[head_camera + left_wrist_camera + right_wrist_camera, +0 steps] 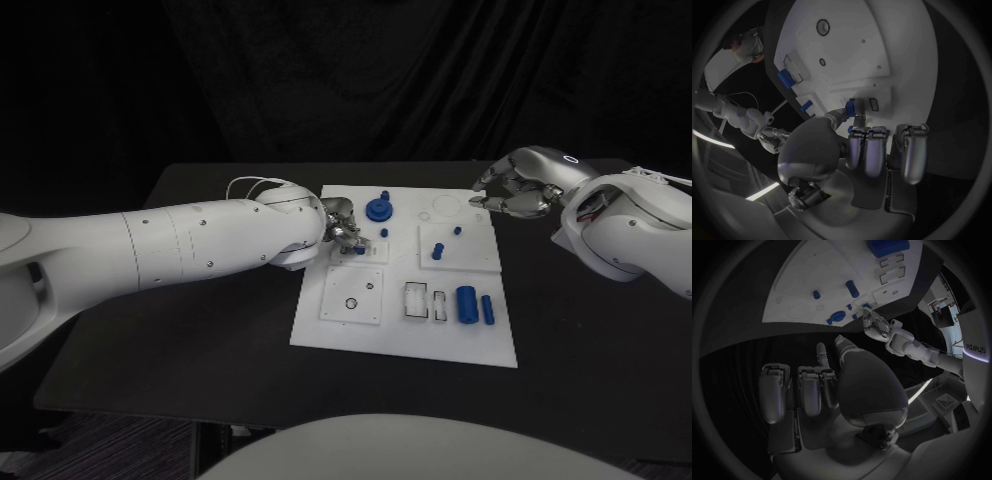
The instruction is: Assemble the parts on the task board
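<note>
The white task board (pixel 405 330) sits mid-bench with blue parts on it: a round knobbed one (pixel 379 208) at the far edge, a cylinder (pixel 466 304) near the front. Left hand (pixel 340 232) pinches a small blue part (pixel 851 107), clearer from its wrist. Right hand (pixel 513 192) hovers curled, empty.

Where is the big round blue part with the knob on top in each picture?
Head view: the round blue part stands at the task board's far edge, just beyond the left hand.
Left wrist view: I cannot pick it out.
Right wrist view: round blue part near the left hand.
Shared landmark: the task board.
</note>
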Controlling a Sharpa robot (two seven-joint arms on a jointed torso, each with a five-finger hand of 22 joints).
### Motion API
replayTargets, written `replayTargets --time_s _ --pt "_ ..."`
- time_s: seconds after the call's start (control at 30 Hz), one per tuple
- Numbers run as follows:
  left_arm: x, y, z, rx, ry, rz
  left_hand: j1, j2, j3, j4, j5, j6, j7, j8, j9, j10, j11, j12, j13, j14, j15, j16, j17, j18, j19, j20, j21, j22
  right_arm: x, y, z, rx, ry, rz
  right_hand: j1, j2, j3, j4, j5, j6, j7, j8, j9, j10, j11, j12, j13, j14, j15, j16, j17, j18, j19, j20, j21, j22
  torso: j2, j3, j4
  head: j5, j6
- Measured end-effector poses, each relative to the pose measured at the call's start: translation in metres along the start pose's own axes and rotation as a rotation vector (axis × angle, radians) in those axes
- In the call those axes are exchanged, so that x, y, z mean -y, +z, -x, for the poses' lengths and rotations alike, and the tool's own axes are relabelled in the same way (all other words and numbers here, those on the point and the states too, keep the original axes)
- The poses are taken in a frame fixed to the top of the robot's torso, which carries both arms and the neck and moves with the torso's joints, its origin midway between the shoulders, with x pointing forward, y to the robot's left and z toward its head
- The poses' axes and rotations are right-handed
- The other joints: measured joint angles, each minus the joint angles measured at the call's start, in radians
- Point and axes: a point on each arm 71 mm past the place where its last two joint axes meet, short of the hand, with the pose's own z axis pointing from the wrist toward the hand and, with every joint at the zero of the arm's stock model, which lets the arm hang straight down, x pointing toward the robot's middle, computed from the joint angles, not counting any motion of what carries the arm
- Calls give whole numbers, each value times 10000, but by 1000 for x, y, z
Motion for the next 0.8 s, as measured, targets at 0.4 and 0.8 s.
replayTargets --time_s 0.4,0.8 --pt "-1 1 -3 -87 27 27 -1223 28 -1255 1169 -1927 120 167 -483 -331 32 31 0 0 -35 35 0 8 1 38 38 -39 0 0 0 0 -52 -4 -18 0 0 0 0 0 0 0 0 0 0 0 0 -1 0 0 0 0 0 0 0 0 -1 -1 9 -8 20 0" --pt "-1 2 -4 -119 44 45 -1365 170 -1614 1214 -2017 395 104 -393 -107 32 31 0 0 -35 35 0 7 1 38 38 -39 0 0 0 -1 -94 -9 -38 0 0 0 1 0 0 0 0 1 0 0 0 -2 0 0 0 0 0 0 0 0 7 0 8 -2 24 0"
